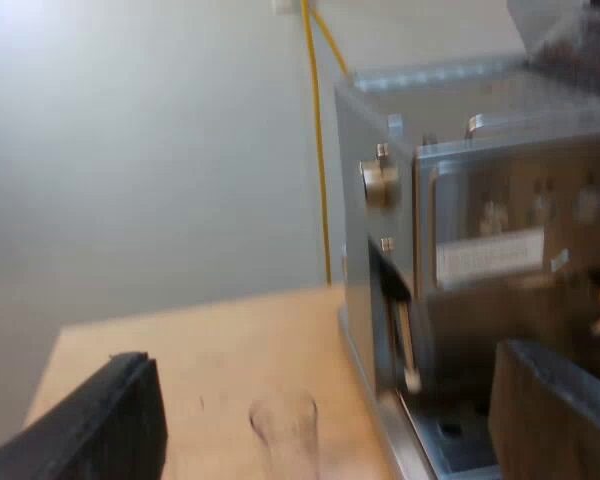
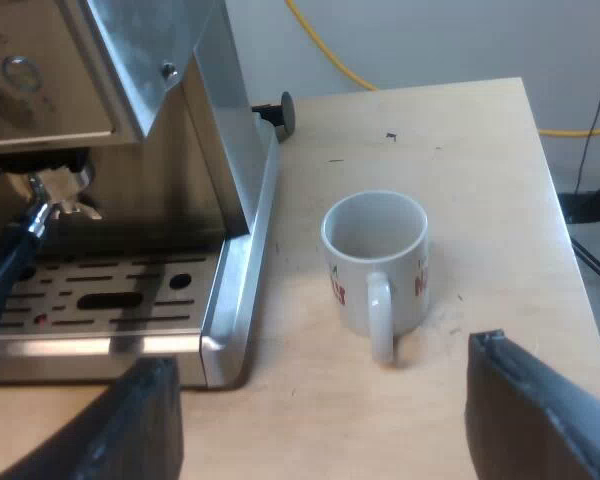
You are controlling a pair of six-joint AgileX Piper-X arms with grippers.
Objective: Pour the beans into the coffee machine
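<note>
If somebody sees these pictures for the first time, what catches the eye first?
A white mug stands upright and empty on the wooden table, beside the espresso machine, just ahead of the open right gripper. By the machine's steel side, a clear measuring glass stands on the table before the open left gripper.

Left wrist view: smeared all over, looks like motion blur. Espresso machine (image 1: pixel 460 230) edges are ghosted, and the measuring glass (image 1: pixel 285 430) barely resolves against the table (image 1: pixel 230 350). Wall is blown out toward the upper left of the frame, dimmer to the right.

Right wrist view: crisp, even diffuse light. Mug (image 2: pixel 375 260) throws only a faint soft shadow. Bright specular strip on the machine's steel front lip. Right end effector (image 2: pixel 325 425) fingers (image 2: pixel 540 420) are near-black, slightly soft, no surface detail.
</note>
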